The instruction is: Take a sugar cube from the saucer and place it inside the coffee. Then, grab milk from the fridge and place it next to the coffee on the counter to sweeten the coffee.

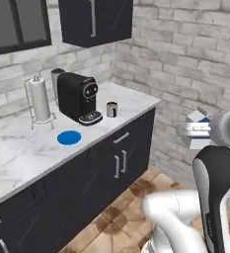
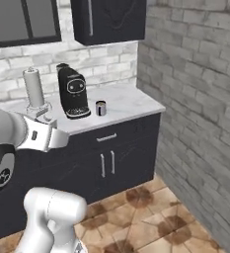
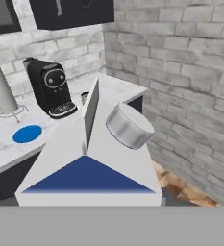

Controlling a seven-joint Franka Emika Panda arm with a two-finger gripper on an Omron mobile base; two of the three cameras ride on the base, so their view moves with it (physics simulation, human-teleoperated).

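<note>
Milk, a small white gabled carton with a blue lower band, sits clamped in the gripper, well off the counter and out over the brown tiled floor to the right of the cabinets. In the hand view the carton lies close to the lens, its gable ridge and round grey cap pointing toward the counter. In the left base view the carton shows as a white and blue shape at the end of the white arm, level with the drawer fronts. In the right base view the gripper sits at the left, in front of the dark cabinets; the carton cannot be made out there. White marble-patterned counter with grey veins: flat round bright blue saucer lies on it near the front edge. Small metallic grey mug of coffee stands upright farther right, just beside the drip tray of the large black coffee machine. Saucer and mug are well apart. A sugar cube cannot be made out on the saucer; the mug's contents are too small to tell. A white paper towel roll on a wire stand stands left of the machine. Grey brick wall closes the right side.
</note>
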